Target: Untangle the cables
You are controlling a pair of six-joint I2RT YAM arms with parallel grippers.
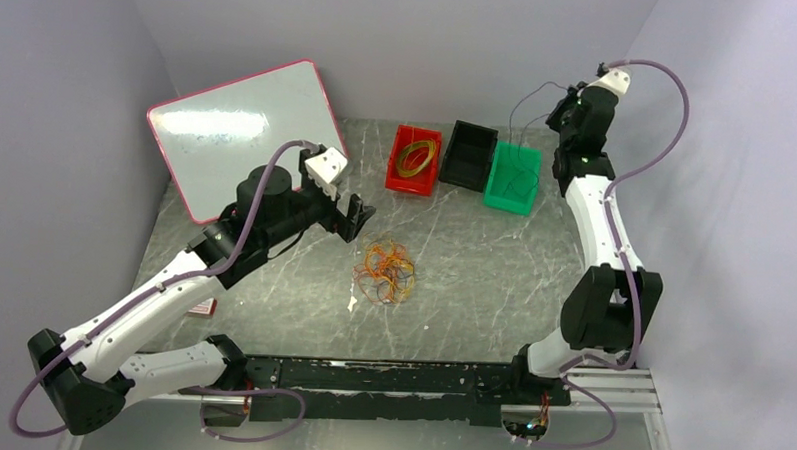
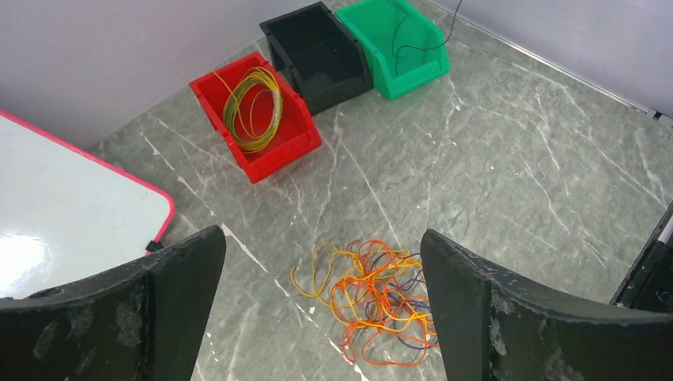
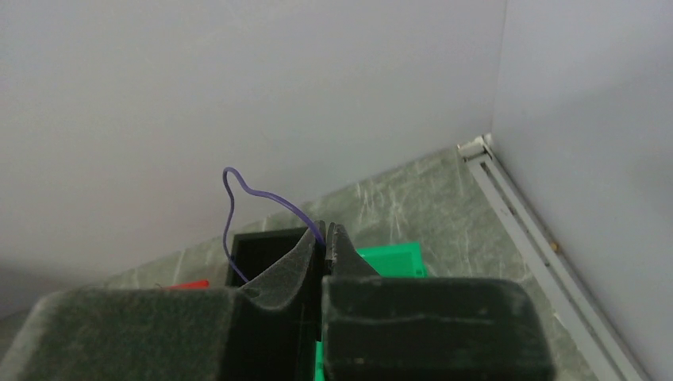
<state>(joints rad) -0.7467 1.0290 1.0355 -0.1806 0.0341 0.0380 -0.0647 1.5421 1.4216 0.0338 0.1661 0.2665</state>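
Cables (image 2: 373, 298): a loose tangle of thin orange, yellow and dark loops lying flat at the middle of the grey marbled worktop (image 1: 493, 278), apart from both arms. Left tool (image 2: 321, 242): spread to its widest and holding nothing, hanging above the worktop at about 10 o'clock of the tangle; in its wrist view the tangle lies between and just beyond the two black fingers (image 2: 476, 309). Right tool (image 3: 326, 238): raised high at about 1 o'clock of the tangle, jaws fully closed and pinching one dark violet cable (image 3: 262, 192), which arches up from the fingertips and then drops toward the bins below. Red bin (image 2: 278, 155): at 12 o'clock of the tangle, holding a coil of yellow cable (image 2: 252, 107). Black bin (image 2: 317, 59): touching the red bin at its 3 o'clock side; empty. Green bin (image 2: 413, 71): next along at 3 o'clock, with a thin dark wire (image 2: 413, 44) inside. Whiteboard (image 1: 238, 129): red-edged, leaning at 10 o'clock of the tangle, behind the left arm.
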